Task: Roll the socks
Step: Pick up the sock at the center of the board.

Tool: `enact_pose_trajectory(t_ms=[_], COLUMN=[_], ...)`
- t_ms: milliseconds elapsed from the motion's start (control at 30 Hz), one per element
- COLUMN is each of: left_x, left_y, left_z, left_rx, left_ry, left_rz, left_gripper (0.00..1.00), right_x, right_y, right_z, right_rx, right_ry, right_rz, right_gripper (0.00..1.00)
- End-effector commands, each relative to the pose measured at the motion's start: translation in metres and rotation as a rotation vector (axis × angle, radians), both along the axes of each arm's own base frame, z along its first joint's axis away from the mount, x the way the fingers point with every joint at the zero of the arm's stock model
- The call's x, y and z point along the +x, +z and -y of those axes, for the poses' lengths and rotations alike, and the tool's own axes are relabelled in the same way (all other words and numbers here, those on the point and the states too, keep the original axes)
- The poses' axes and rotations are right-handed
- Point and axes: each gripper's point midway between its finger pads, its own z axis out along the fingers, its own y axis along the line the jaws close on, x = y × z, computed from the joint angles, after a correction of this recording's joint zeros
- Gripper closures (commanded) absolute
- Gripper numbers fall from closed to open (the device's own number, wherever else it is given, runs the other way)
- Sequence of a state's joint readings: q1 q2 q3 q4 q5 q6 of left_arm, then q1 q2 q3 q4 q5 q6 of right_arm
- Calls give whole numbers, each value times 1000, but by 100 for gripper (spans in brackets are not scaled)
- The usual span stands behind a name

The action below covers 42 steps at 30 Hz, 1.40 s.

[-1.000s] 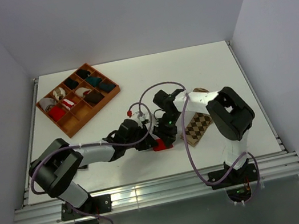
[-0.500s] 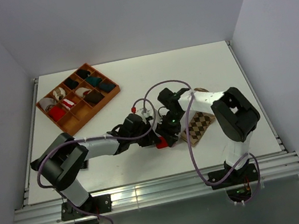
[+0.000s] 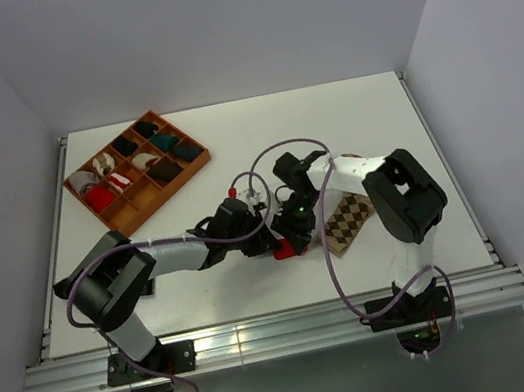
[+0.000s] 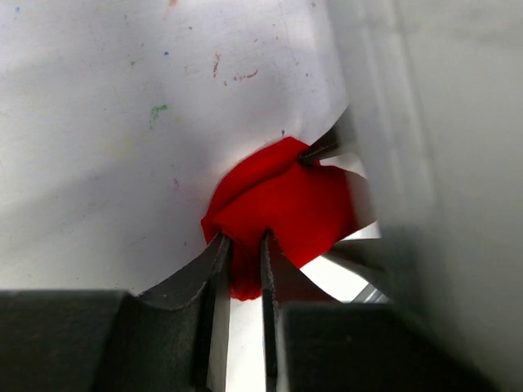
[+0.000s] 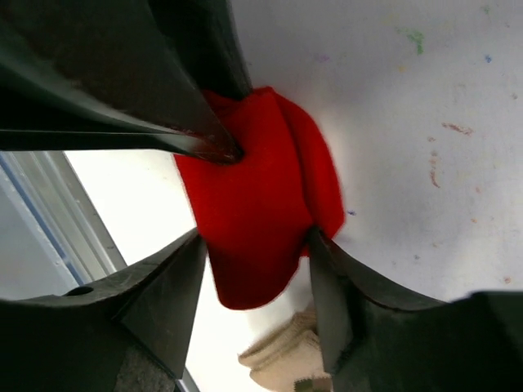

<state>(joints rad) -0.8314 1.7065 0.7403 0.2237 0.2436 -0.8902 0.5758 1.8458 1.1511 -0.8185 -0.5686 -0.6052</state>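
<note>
The red sock [image 3: 283, 249] lies bunched on the white table between both grippers; no patch shows. My left gripper [image 4: 243, 255] is shut on a fold at its near edge, and its dark fingers [image 5: 163, 98] reach in from the upper left of the right wrist view. My right gripper [image 5: 257, 261] stands open astride the red sock [image 5: 261, 204], its fingertips [image 5: 327, 269] touching the sock's sides. The tan-and-brown argyle sock [image 3: 348, 220] lies flat just right of the grippers, and its tan cuff [image 5: 286, 359] shows below the red one.
A brown wooden tray [image 3: 124, 216] with compartments stands at the back left, holding several dark, teal, white and red sock rolls. A purple cable [image 3: 285, 151] loops above the two wrists. The table's front rail [image 3: 266, 332] runs close in front of the grippers.
The right gripper's jaws have spread wider around the red sock. The red sock has bunched into a tighter lump, and the left gripper has kept its pinch.
</note>
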Motion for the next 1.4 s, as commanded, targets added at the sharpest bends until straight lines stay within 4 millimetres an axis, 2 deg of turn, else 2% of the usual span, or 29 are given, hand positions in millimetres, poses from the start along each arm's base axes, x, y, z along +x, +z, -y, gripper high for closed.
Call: enact_pose_trajectory(t_ms=[0,67,133,167,233,267,333,467,500,533,633,667,700,767,867,1133,1367], left_x=[-22,-21,-20,-20,-20,-20,-19,-16,-14,-11,-11,-15,-16,-14,-15,-14,-7], left_y=[-49,-46,-44,-43,-37,-33,-28,-19,-7,-3,21,21,34,42,53,73,81], left_z=[-24,-22,-23,-21,-19,-17,-17,-29,-30,-34,-44,-49,-50,-59,-63,-44,-33], left_rx=[199,183,172,149,110,72,34,12,-16,-20,-96,-112,-154,-179,-240,-382,-434], left_ry=[-79,-64,-42,-21,9,40,73,166,185,216,291,321,331,392,440,521,548], left_rz=[-20,-21,-26,-33,-35,-38,-39,-24,-5,13,40,16,24,28,26,24,26], left_gripper=[100,100,100,100,100,99,99,86,76,71,61,58,56,55,53,53,51], right_x=[-12,-14,-18,-19,-21,-19,-21,-20,-18,-18,-15,-13,-12,-6,0,25,41], right_y=[-34,-38,-41,-43,-47,-50,-54,-51,-50,-48,-43,-42,-39,-36,-28,7,34], right_z=[14,16,17,18,22,22,26,26,24,24,20,18,16,12,6,-20,-30], right_rx=[-127,-140,-148,-152,-169,-173,-187,-175,-169,-162,-139,-133,-124,-111,-89,-6,26], right_ry=[55,56,59,55,51,45,43,37,32,32,9,3,-3,-16,-37,-115,-191], right_rz=[-34,-39,-50,-53,-59,-47,-44,-20,-12,-4,12,16,17,40,56,101,137], right_gripper=[43,54,60,74,82,91,100,100,100,100,100,100,100,100,100,100,100])
